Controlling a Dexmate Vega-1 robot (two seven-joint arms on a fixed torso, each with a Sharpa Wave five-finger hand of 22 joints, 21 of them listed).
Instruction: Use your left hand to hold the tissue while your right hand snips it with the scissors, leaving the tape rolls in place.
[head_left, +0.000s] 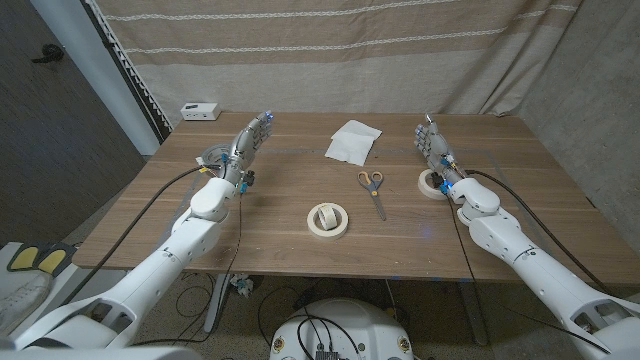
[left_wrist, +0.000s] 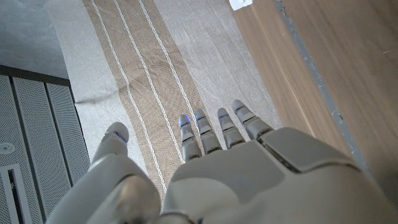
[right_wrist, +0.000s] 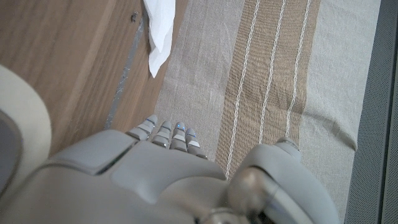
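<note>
A white tissue (head_left: 353, 141) lies at the table's far middle, and it also appears in the right wrist view (right_wrist: 159, 31). Scissors (head_left: 373, 188) with yellow handles lie nearer, blades pointing toward me. One tape roll (head_left: 327, 219) sits at the front middle. A second tape roll (head_left: 432, 182) lies just under my right hand (head_left: 432, 142), its rim seen in the right wrist view (right_wrist: 22, 121). My left hand (head_left: 250, 142) stands over the table's left side, fingers extended and apart, holding nothing. My right hand (right_wrist: 168, 168) is likewise open, fingers straight.
A small white box (head_left: 199, 110) sits at the table's far left corner. A striped beige curtain (head_left: 330, 50) hangs behind the table. Bare wood (head_left: 520, 170) lies right of my right hand.
</note>
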